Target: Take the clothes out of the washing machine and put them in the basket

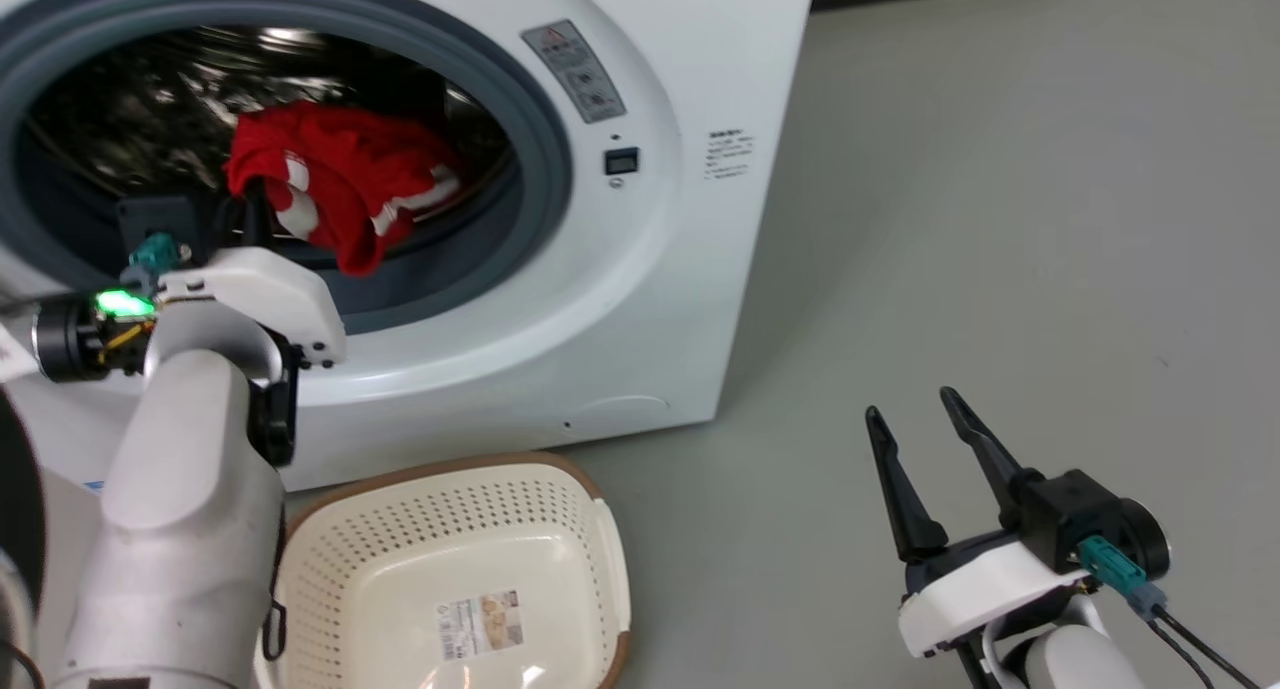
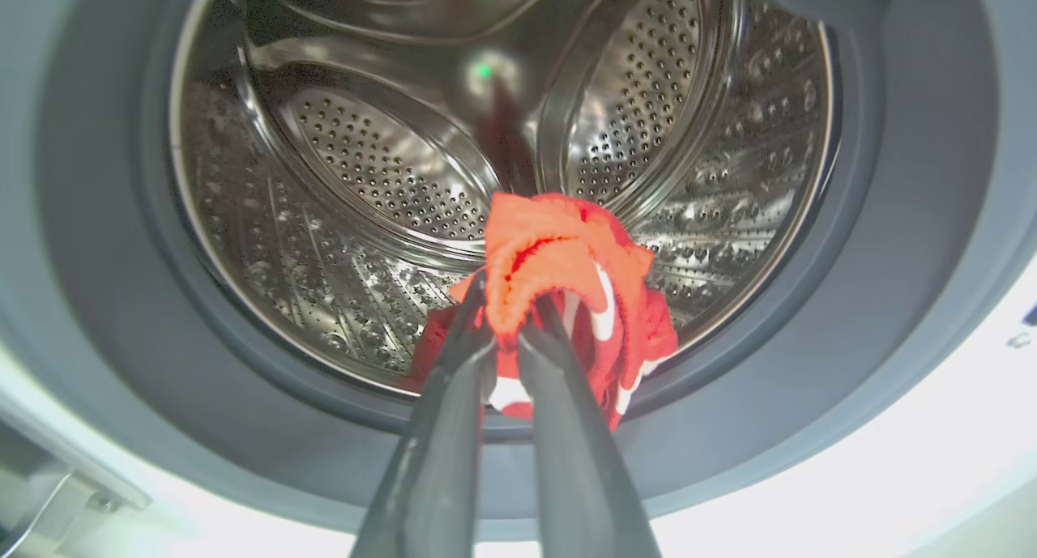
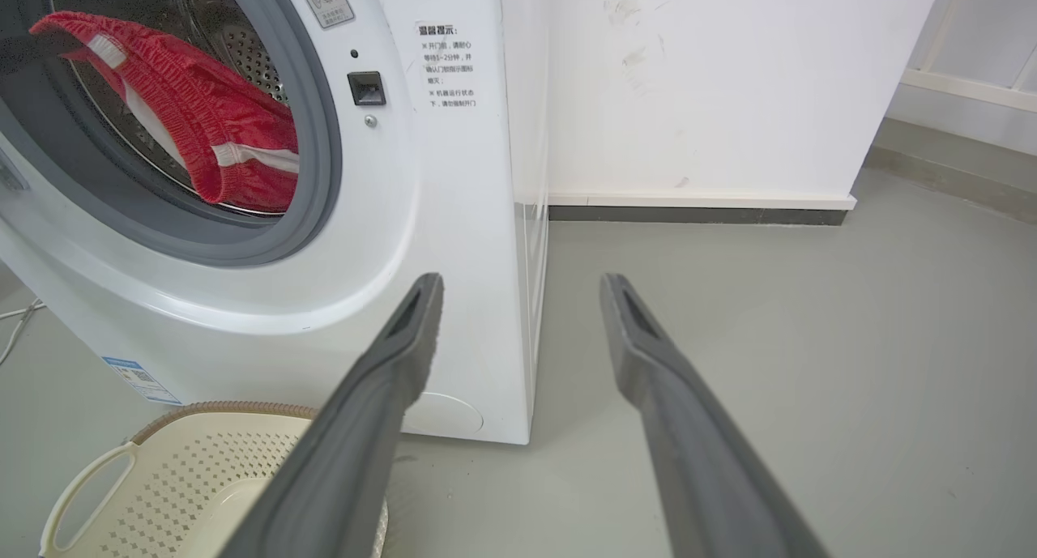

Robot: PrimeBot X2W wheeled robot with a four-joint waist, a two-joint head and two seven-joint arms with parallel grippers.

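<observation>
The left gripper [image 2: 509, 315] pinches the red clothes [image 1: 345, 184] at the port of the washing machine [image 1: 650, 299]; the basket [image 1: 440, 466] sits near, below it; the right gripper [image 1: 910, 401], 2 fingers spread, hangs at right.

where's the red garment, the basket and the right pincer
red garment [image 1: 340, 184], head view, middle of the bunched fabric
basket [image 1: 450, 509], head view, perforated far wall
right pincer [image 1: 908, 401], head view, midway between its fingertips
</observation>
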